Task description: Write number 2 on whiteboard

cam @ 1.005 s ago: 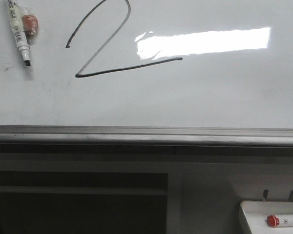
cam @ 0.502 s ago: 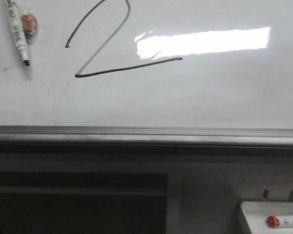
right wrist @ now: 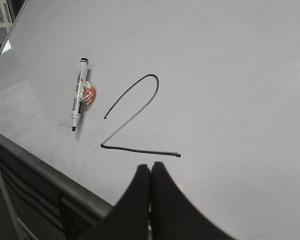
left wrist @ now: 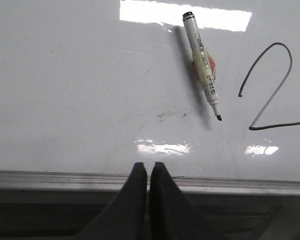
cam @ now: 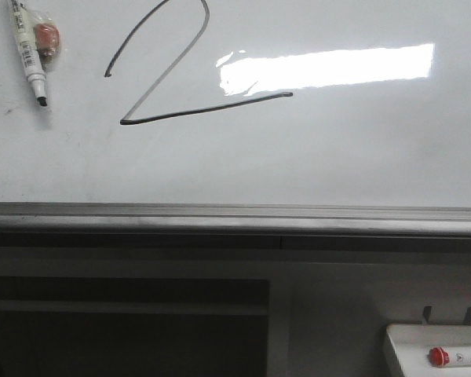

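Note:
A black number 2 (cam: pixel 177 75) is drawn on the glossy whiteboard (cam: pixel 337 157), left of the bright light reflection. The number 2 (left wrist: pixel 270 90) also shows in the left wrist view, and the number 2 (right wrist: pixel 135 120) shows in the right wrist view. A white marker (cam: pixel 30 51) with its black tip bare hangs on the board left of the figure, a red clip beside it. My left gripper (left wrist: pixel 148 166) is shut and empty, in front of the board's bottom rail. My right gripper (right wrist: pixel 150 166) is shut and empty, just under the figure's base stroke. Neither gripper shows in the front view.
A grey metal rail (cam: pixel 235 218) runs along the whiteboard's bottom edge. Below it is a dark shelf opening (cam: pixel 125 330). A small white tray (cam: pixel 436 353) at the lower right holds a red-capped marker (cam: pixel 455 357). Faint smudges mark the board near the hanging marker (left wrist: pixel 202 60).

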You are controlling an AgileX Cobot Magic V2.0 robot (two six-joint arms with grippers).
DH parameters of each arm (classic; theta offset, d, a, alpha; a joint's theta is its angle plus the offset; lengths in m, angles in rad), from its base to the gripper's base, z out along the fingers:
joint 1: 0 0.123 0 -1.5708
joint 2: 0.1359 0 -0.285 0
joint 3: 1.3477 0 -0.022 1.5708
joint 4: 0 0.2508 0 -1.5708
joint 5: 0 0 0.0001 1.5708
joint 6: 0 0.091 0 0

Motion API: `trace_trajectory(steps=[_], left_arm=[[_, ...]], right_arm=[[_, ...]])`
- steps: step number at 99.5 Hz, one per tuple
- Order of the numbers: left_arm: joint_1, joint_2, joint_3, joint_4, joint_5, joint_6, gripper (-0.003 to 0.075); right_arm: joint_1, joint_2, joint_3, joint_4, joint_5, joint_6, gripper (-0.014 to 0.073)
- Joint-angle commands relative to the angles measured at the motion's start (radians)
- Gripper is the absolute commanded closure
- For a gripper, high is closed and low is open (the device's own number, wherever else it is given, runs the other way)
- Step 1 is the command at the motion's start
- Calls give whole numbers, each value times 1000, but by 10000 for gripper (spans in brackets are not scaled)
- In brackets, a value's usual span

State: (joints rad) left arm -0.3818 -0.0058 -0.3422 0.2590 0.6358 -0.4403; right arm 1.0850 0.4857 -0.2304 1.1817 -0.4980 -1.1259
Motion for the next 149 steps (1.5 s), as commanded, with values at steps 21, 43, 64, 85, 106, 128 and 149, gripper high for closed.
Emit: trace_trajectory(steps=[21, 43, 64, 85, 106, 128, 149], left_arm=[[2, 1, 40, 38, -140, -6, 741], [62, -3, 208, -46, -582, 375, 741], [214, -3, 294, -265, -725, 520, 741], [278, -18, 354, -339, -581, 520, 741], [278, -26, 354, -344, -366, 520, 741], [278, -26, 354, -348, -381, 520, 741], [278, -26, 354, -348, -381, 520, 741]], right_arm=[[-6, 0, -24, -34, -33, -7, 664], [-6, 0, -24, -34, -33, -7, 664], [-6, 0, -24, -34, -33, -7, 664], [-6, 0, -24, -34, -35, -7, 664], [-6, 0, -24, -34, -33, -7, 664], [-6, 0, -24, -34, -33, -7, 664], [-6, 0, -24, -34, -33, -7, 664]])
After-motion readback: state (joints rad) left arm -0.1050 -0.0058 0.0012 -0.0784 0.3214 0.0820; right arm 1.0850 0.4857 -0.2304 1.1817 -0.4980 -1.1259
